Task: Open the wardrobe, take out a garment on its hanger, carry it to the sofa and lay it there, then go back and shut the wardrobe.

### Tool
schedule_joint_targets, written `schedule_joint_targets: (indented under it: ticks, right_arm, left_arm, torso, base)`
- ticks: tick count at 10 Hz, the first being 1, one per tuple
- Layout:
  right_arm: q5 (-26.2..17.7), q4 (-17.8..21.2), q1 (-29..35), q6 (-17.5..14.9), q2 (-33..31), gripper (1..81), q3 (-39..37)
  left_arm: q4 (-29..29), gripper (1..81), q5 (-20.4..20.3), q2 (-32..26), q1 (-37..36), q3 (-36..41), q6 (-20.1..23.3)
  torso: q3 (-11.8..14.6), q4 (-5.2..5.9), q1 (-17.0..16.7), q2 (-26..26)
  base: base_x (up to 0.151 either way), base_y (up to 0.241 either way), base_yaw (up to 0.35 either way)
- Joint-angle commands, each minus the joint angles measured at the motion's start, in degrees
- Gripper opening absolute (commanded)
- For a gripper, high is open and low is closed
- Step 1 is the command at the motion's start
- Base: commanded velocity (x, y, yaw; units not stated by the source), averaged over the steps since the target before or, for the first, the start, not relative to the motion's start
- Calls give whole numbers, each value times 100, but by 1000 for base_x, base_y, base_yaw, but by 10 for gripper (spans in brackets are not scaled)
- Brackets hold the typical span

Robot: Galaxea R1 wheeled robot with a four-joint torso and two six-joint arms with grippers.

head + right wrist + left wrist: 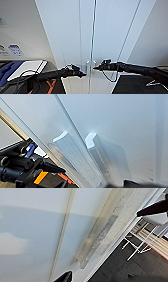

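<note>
White smooth wardrobe (100, 30) doors shut; both claws' (89, 71) openness unclear.

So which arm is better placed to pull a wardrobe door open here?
Hard to separate. The left gripper and right gripper both point at the two handles of the shut wardrobe; the right looks marginally nearer.

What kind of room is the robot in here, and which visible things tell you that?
Probably an indoor furnished room, perhaps a bedroom or test flat. A tall white wardrobe with closed doors and silver handles stands before the robot, the floor is dark wood-like, and white chair legs stand nearby.
</note>
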Motion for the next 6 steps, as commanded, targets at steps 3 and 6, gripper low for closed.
schedule_joint_targets:
  ticks: [3,6]
  right_arm:
    - [100,-11,1039,24,469,811,-564]
    - [100,-3,1066,24,593,811,-740]
  left_arm:
    - [-13,811,-77,364,-978,-404,11]
    - [22,811,-68,671,-978,-799,11]
  torso:
    - [-2,0,0,0]
    - [-2,0,2,2]
  base:
    - [0,0,0]
    - [0,0,0]
